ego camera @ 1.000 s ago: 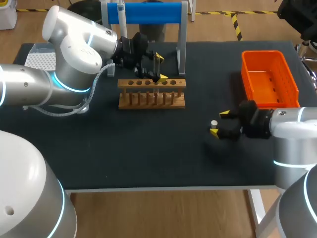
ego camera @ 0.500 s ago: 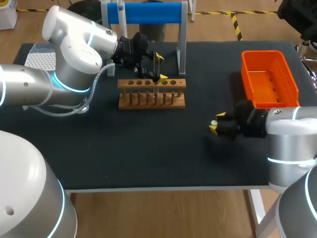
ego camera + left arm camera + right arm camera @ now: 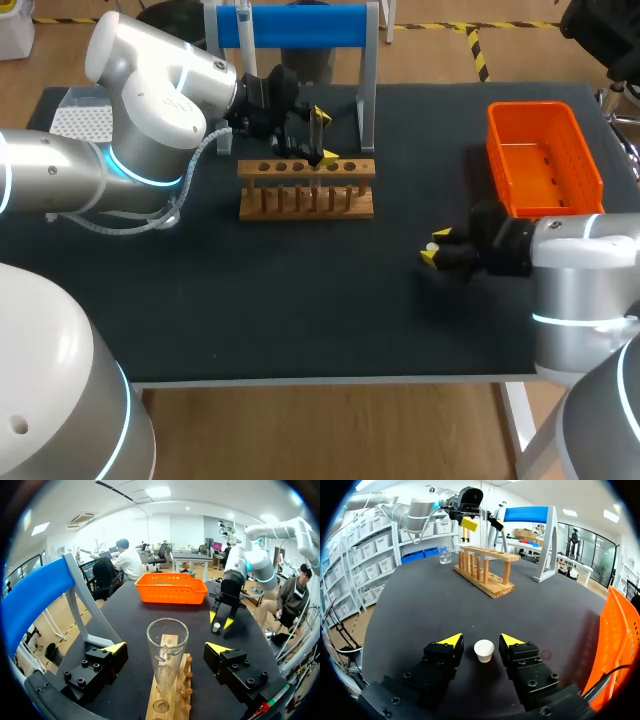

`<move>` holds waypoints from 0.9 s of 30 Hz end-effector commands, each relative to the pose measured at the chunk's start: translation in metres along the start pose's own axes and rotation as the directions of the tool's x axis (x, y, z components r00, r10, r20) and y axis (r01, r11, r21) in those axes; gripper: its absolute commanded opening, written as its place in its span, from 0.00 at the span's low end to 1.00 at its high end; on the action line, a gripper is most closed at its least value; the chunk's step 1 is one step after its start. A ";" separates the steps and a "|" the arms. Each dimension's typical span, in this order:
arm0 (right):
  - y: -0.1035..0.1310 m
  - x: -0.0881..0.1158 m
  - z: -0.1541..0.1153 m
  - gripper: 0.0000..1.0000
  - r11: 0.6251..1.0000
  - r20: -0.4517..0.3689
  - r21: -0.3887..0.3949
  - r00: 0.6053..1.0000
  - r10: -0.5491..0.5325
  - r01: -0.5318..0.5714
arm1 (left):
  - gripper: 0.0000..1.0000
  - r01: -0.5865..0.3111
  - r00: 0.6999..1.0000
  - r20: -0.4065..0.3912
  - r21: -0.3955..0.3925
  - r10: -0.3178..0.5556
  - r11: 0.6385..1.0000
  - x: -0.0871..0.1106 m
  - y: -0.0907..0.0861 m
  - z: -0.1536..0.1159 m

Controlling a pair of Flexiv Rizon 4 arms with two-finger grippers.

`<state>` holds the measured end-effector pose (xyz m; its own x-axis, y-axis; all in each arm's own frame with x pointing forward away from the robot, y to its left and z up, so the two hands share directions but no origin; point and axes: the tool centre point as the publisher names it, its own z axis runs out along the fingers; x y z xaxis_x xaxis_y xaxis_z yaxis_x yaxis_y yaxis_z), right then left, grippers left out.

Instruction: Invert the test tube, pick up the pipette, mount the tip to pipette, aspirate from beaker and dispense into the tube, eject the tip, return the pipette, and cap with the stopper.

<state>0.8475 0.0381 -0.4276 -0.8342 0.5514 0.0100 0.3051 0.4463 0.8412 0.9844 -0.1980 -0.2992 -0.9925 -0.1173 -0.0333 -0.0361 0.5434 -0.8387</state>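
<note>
Hovering right gripper (image 3: 480, 640): near right, fingers apart around the white stopper (image 3: 484, 650) on the table (image 3: 300, 300), not pinching it.
Left gripper (image 3: 166, 647): farther left, fingers apart, flanking the test tube (image 3: 167, 660), which stands upright in the wooden rack (image 3: 306, 190).
Progress: the pipette (image 3: 243, 25) seems hung on the far stand (image 3: 300, 22); I'd say capping remains.
Unclear: whether there is any liquid in the tube.

In the head view the tip box (image 3: 78, 120) at the far left of the table (image 3: 300, 310) is partly covered by the left arm (image 3: 150, 100). The beaker (image 3: 444, 555) is mostly hidden behind that arm and is seen clearly only from the right wrist. From above, the test tube (image 3: 167, 655) is barely made out between the fingers of the left pincer (image 3: 325, 135). The near corner of the orange basket (image 3: 545, 155) is covered by the right arm (image 3: 585, 270).
</note>
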 end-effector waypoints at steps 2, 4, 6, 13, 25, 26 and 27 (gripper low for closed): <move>-0.002 0.001 0.005 0.46 1.000 0.009 0.001 1.000 0.000 0.000 | 1.00 0.000 1.000 -0.005 -0.002 0.000 1.000 -0.001 0.000 0.000; -0.002 0.000 0.005 0.46 1.000 0.011 0.003 1.000 0.000 0.000 | 1.00 0.000 1.000 -0.005 -0.002 0.000 1.000 -0.001 0.000 0.000; -0.002 0.000 0.005 0.45 1.000 0.012 0.003 1.000 0.000 0.000 | 1.00 0.000 1.000 -0.005 -0.002 0.000 1.000 -0.001 0.000 0.000; -0.002 0.000 0.005 0.43 1.000 0.014 0.007 1.000 0.002 -0.002 | 1.00 0.000 1.000 -0.005 -0.002 0.000 1.000 -0.001 0.000 0.000; -0.003 -0.002 0.004 0.41 1.000 0.020 0.008 1.000 0.009 -0.009 | 1.00 0.000 1.000 -0.005 -0.002 0.000 1.000 -0.001 0.000 0.000; -0.004 -0.002 0.004 0.41 1.000 0.019 0.009 1.000 0.010 -0.010 | 1.00 0.000 1.000 -0.005 -0.002 0.000 1.000 -0.001 0.000 0.000; -0.004 -0.002 0.004 0.41 1.000 0.019 0.010 1.000 0.011 -0.011 | 1.00 0.000 1.000 -0.005 -0.002 0.000 1.000 -0.001 0.000 0.000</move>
<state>0.8510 0.0375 -0.4322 -0.8245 0.5657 0.0115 0.3187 0.4475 0.8356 0.9844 -0.1980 -0.2992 -0.9925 -0.1173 -0.0333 -0.0361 0.5434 -0.8387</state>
